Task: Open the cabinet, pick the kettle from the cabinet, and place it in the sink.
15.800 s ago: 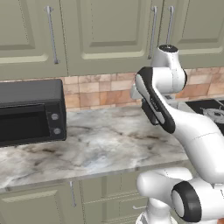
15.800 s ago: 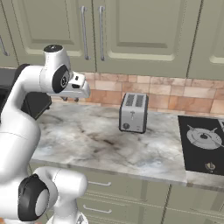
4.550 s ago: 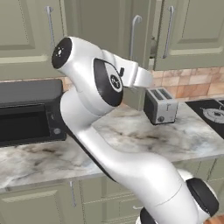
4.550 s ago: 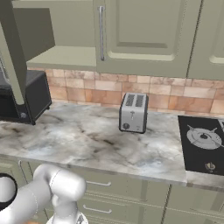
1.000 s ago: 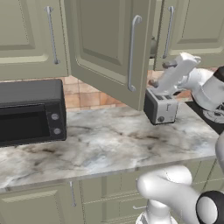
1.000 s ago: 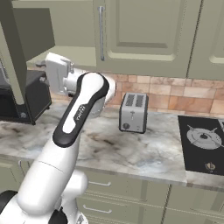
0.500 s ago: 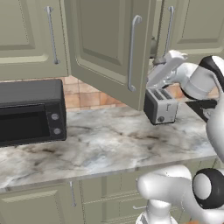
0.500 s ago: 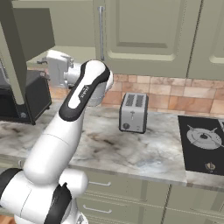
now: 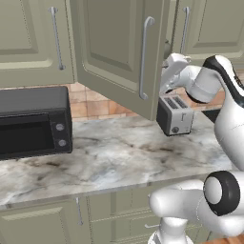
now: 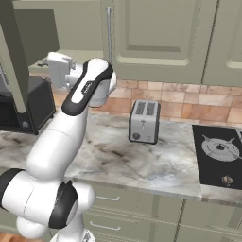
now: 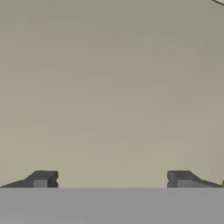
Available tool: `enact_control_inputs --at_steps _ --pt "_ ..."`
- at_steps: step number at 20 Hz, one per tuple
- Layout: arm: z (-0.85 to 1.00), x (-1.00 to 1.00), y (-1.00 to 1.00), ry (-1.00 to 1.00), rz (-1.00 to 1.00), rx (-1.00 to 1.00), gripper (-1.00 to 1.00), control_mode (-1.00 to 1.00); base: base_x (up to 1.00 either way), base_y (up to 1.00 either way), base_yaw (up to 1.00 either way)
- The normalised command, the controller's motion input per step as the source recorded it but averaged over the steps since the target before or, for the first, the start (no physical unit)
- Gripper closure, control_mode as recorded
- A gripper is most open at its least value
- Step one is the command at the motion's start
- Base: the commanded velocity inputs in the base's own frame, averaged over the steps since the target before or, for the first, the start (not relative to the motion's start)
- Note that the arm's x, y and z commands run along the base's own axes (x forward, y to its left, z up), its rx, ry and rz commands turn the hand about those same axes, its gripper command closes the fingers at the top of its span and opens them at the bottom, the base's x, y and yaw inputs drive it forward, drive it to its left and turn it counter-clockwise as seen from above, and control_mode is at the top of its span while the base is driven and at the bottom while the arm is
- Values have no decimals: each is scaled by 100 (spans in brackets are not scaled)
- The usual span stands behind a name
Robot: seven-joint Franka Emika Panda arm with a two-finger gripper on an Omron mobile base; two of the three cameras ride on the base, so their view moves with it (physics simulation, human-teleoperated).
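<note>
The cabinet's left door (image 9: 116, 52) hangs swung out over the counter, and its right door (image 10: 156, 33) is shut. In the right base view the open door (image 10: 10, 61) stands edge-on at the left, with the dim cabinet inside (image 10: 71, 23) beside it. My gripper (image 10: 45, 63) is held up at the height of the cabinet's lower edge, facing the inner side of the open door. In the hand view the gripper (image 11: 111, 180) is open, fingertips (image 11: 41, 179) far apart, nothing between them, and a plain pale green surface lies ahead. The kettle is hidden. The sink is out of view.
A silver toaster (image 9: 174, 116) stands on the marble counter (image 9: 114, 157) below my arm. A black microwave (image 9: 33, 121) sits at the left and a black hob (image 10: 220, 151) at the right. Low green cupboards (image 10: 142, 212) run under the counter.
My hand has moved a little left, closer behind the open door, and the arm has folded higher. The jaws stay open. The door has not moved.
</note>
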Motion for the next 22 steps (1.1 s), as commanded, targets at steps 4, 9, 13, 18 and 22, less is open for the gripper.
enact_control_inputs --at_steps 4,9,13,18,22 --pt "-6 7 37 -1 0 0 -100 -100 0 0 0" --pt "-4 4 36 -2 0 0 -100 -100 0 0 0" --pt "-1 -2 37 -2 0 0 -100 -100 0 0 0" --pt "0 -11 44 -1 0 -1 -100 -100 0 0 0" --pt "0 -15 54 -7 0 -9 -100 -100 0 0 0"
